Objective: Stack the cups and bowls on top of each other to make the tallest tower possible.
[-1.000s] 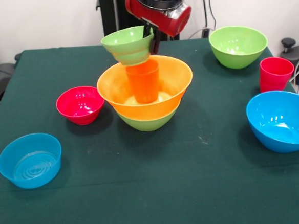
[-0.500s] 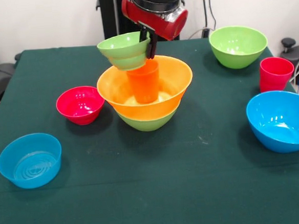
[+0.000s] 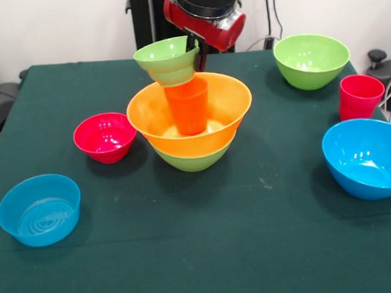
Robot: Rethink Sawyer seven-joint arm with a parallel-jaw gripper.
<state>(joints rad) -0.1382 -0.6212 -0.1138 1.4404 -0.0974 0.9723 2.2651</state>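
Observation:
A very wide orange bowl (image 3: 226, 107) sits nested in a big green bowl (image 3: 193, 159) at the table's middle. An orange cup (image 3: 188, 107) stands upright inside it. The small green bowl (image 3: 166, 60) hangs tilted just above the cup's rim. My gripper (image 3: 194, 53) is shut on that bowl's right rim. Loose on the table are a small red bowl (image 3: 105, 137), a small blue bowl (image 3: 39, 209), a big blue bowl (image 3: 369, 158), a big green bowl (image 3: 311, 60) and a red cup (image 3: 360, 97).
The dark green table (image 3: 203, 253) ends close behind the far green bowl and beside the red cup. Black gear (image 3: 377, 59) lies past the right edge.
The small green bowl, held in my gripper, swung a little left and has come back right, hovering over the orange cup. Nothing else has moved.

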